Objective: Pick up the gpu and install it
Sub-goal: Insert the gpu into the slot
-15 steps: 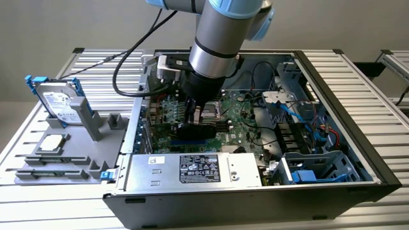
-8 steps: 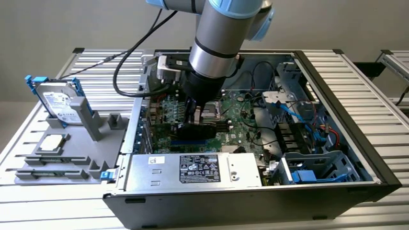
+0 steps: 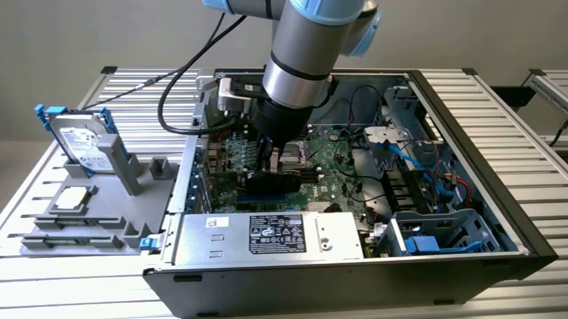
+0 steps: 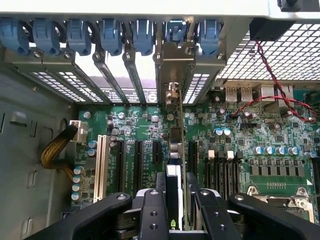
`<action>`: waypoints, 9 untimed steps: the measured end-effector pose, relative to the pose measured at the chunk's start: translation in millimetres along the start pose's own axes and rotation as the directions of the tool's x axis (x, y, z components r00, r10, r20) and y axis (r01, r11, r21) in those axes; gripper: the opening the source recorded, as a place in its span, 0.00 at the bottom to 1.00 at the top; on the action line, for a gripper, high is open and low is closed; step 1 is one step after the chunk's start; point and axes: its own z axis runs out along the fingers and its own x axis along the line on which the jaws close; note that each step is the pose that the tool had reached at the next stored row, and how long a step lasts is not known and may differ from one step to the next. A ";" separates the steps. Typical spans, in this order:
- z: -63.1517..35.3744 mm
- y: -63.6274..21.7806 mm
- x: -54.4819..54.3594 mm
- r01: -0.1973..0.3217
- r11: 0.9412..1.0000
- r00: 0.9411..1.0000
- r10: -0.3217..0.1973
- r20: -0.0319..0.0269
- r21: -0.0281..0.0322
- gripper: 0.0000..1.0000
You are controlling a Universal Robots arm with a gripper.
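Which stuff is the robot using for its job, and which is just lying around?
For the job: the gpu, held in the gripper; the motherboard; the computer case.
Just lying about: the hard drive; its grey stand.

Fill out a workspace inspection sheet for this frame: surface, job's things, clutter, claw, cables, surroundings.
Surface: slatted metal table carrying an open PC case.
Job's things: gpu held on edge over the motherboard slots, bracket end toward the rear slot openings; whether it is seated cannot be told.
Clutter: hard drive upright in a grey holder at the exterior view's left.
Claw: claw shut on the gpu, inside the case.
Cables: black cable looping from the arm; blue cables in the case; red-black wire by the rear grille.
Surroundings: second table at the exterior view's right.
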 end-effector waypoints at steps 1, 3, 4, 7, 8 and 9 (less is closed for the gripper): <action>-0.1 0.1 0.1 0.001 1.000 1.000 -0.001 -0.002 0.000 0.27; 0.0 0.1 0.0 0.003 1.000 1.000 -0.003 -0.006 0.000 0.27; 0.0 0.0 0.0 0.004 1.000 1.000 -0.004 -0.008 0.000 0.27; 0.1 -0.1 -0.2 0.007 1.000 1.000 -0.007 -0.015 0.000 0.27; 0.2 -0.1 -0.3 0.008 1.000 1.000 -0.008 -0.017 0.000 0.27; 0.3 -0.2 -0.4 0.009 1.000 1.000 -0.009 -0.018 0.000 0.27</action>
